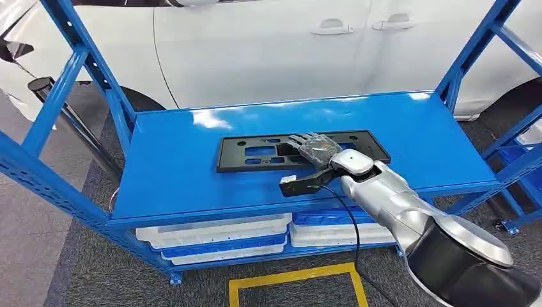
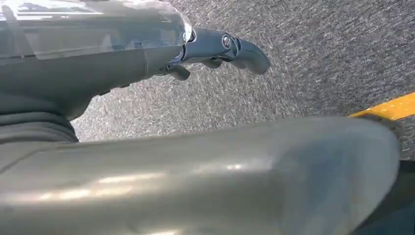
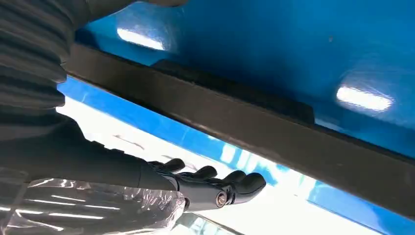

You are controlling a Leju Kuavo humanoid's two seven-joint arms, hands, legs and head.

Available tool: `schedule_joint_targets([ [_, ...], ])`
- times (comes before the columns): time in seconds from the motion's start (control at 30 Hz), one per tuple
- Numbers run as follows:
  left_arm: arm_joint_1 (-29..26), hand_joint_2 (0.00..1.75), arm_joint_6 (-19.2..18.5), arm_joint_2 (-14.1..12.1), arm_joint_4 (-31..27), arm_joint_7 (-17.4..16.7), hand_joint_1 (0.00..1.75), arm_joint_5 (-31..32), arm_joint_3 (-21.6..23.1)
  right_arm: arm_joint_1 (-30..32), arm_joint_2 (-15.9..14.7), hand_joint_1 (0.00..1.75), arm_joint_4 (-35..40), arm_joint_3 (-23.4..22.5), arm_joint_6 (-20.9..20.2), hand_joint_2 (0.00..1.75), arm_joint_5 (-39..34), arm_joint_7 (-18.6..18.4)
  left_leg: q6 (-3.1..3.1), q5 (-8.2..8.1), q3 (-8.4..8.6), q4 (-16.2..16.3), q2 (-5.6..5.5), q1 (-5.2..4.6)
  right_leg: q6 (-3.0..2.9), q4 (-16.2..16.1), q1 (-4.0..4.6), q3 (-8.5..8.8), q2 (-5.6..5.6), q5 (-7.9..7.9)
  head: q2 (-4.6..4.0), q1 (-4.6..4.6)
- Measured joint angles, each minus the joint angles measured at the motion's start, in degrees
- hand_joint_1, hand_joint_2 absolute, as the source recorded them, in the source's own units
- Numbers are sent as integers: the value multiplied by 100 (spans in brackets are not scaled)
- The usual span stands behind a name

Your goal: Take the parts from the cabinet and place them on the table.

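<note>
Shelf: blue metal rack (image 1: 192,173), glossy top level across the frame's middle.
On top level: one flat black slotted plate (image 1: 255,153), centre of frame, long side across.
Lower level: white and blue trays (image 1: 217,240) stacked, bottom centre.
Floor: grey carpet (image 1: 38,243), yellow tape (image 1: 294,276) at bottom.

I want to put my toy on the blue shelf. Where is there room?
The blue shelf is bare left of the black plate, and right of it toward the post. The middle is crowded: the right hand lies on the plate.
</note>
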State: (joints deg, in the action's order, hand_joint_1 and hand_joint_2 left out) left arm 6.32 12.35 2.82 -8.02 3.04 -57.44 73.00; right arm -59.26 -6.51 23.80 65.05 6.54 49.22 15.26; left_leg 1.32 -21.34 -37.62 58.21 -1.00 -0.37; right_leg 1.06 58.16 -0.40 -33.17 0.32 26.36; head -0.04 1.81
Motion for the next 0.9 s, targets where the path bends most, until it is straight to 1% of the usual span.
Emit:
schedule_joint_targets([
  [0.07,0,0,11,0,0,0,0,0,0,-6,2,0,-31,0,9,175,0,2,0,0,1,0,0,0,0,0,0,1,0,0,0,0],
  [0.1,0,0,13,0,0,0,0,0,0,-7,2,7,-39,0,17,175,0,2,0,0,1,1,0,0,0,-1,0,1,0,0,0,0],
  [0.13,0,0,13,0,0,0,0,0,0,-8,2,26,-48,0,22,175,0,2,0,0,1,1,0,0,0,-1,0,2,0,0,0,0],
  [0.17,0,0,13,0,0,0,0,-2,0,-9,2,65,-57,0,22,175,0,2,0,0,2,1,0,0,0,-2,0,3,0,0,0,0],
  [0.2,0,0,13,0,0,2,0,-2,0,-10,2,133,-66,0,22,175,0,2,0,0,2,1,0,0,0,-2,0,4,0,0,0,0],
  [0.23,0,0,13,0,0,6,0,-2,0,-9,2,162,-76,0,24,175,-2,2,0,0,3,1,0,0,0,-2,0,4,0,0,0,0],
  [0.27,0,0,13,0,0,9,0,-4,0,-7,2,173,-85,0,28,175,-2,6,0,0,3,0,0,0,0,-3,0,3,0,0,0,0],
  [0.5,-5,0,13,0,0,59,0,-26,0,33,2,175,-135,0,-26,175,-24,72,0,0,0,1,0,0,0,-2,0,0,0,-1,0,0],
  [0.9,-4,0,13,0,0,85,0,-26,4,10,0,175,-140,-7,33,175,-90,147,1,-3,1,0,0,1,1,-3,0,0,1,3,0,0],
])
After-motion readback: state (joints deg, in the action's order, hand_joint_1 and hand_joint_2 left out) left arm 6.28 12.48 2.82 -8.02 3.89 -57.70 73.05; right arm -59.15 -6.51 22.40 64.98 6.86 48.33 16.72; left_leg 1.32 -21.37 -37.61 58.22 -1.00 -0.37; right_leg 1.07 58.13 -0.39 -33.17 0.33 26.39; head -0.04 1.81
